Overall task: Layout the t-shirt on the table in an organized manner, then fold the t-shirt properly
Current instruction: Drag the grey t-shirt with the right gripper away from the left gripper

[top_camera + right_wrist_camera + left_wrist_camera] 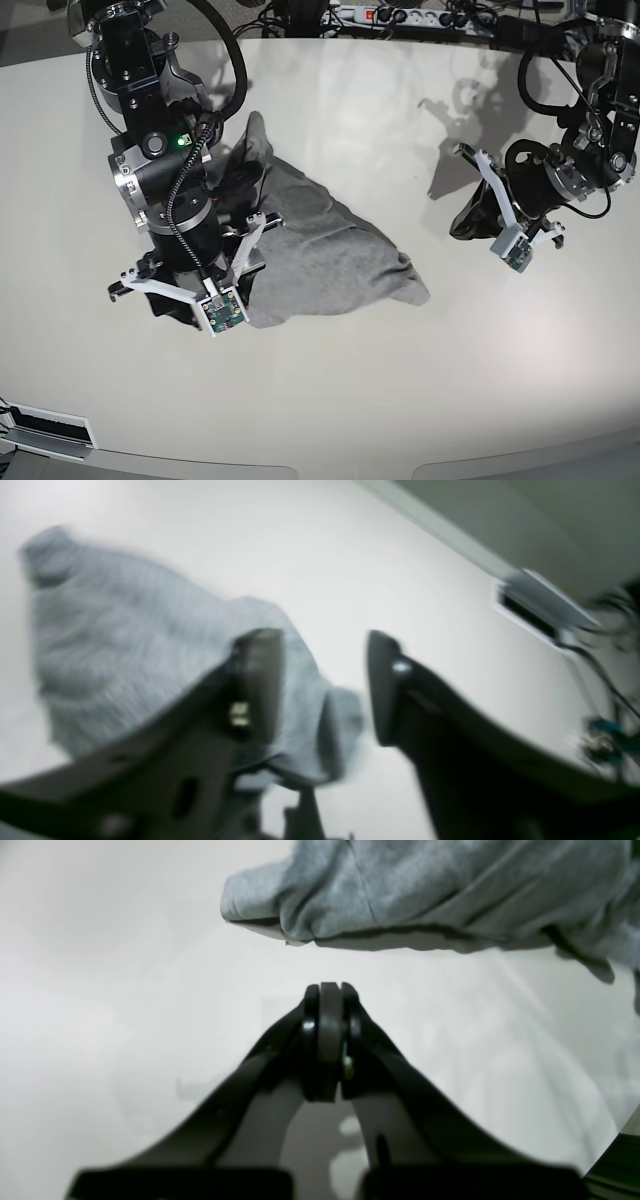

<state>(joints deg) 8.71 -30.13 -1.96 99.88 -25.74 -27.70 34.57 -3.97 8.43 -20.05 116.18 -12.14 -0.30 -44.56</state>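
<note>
A: Since the left wrist view is the sharpest, log it first. The left gripper (330, 990) has its pads pressed together with nothing between them, well above bare table (100, 1005). The t-shirt (425, 890) lies ahead of it, apart; a rolled grey fold faces the tips, shadowed underneath.

B: Reason for that pose?

A: My guess: parked clear of the cloth so the other arm can work. Plenty of bare surface to its left and beneath it.

B: Right wrist view?

A: Blurred. The right gripper (325, 685) has its fingers standing apart, and a lobe of the t-shirt (130, 645) sits in the gap. The cloth seems to touch neither finger, though the smear makes that uncertain. The table edge and a slot run along the upper right.

B: Base view?

A: The t-shirt (320, 250) is a crumpled heap left of centre, not laid out. The right gripper (195, 285) hangs at its near-left edge; the left gripper (470, 225) stays well apart on the right. The table (350, 400) is bare on all sides of the heap, room enough to spread it.
</note>
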